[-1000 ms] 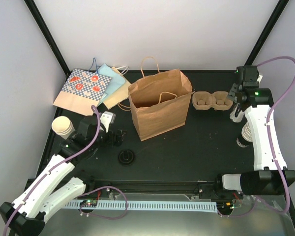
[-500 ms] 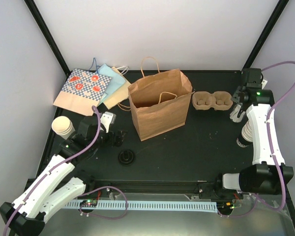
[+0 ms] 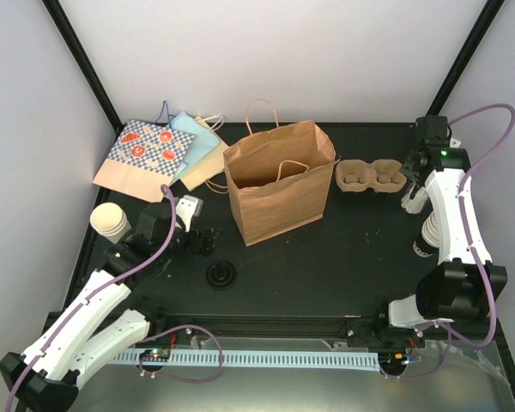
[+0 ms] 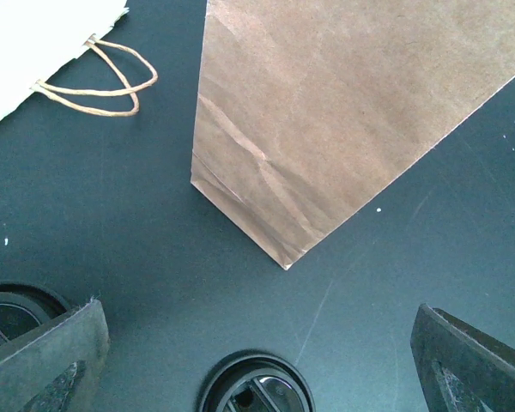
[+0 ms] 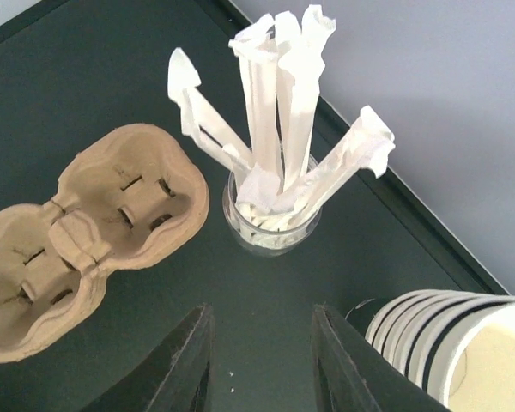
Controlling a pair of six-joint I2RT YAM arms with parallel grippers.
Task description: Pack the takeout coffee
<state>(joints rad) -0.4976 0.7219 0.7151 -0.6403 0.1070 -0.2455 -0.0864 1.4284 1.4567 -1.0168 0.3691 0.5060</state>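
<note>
- While the R pincer (image 5: 262, 365) hangs above the table, its fingers are partly parted w/ nothing between them (no grip).
- Straight ahead of it is a clear jar of paper-wrapped straws (image 5: 270, 215). The pulp carrier (image 5: 94, 227) lies ahead-left of it, just beside the jar, w/ both hollows empty. A stack of cream cups (image 5: 446, 330) is close on its right.
- L pincer (image 4: 257, 343) is spread wide and holds nothing. A black lid (image 4: 256, 384) lies flat on the table below the gap between its fingers. What looks like a 2nd lid (image 4: 9, 311) peeks out by the left finger.
- The brown paper bag (image 4: 326, 112) stands ahead of the L pincer, upright w/ its mouth open (per top view). A 2nd cup stack (image 3: 110, 221) sits off to its left.
- Step, my read: very early, approach phase. No cup is seated in the carrier and no lid is on a cup.
- R target is unclear. Carrier and cups flank the fingers and neither is between them, so I can't tell what it's going for.
- Next move needs:
  - R to go on to its target, whichever item that is, then close on it.
  - R to move with care around the jar, since it looks tippy.
  - L to drop straight down to take the lid by its rim.
</note>
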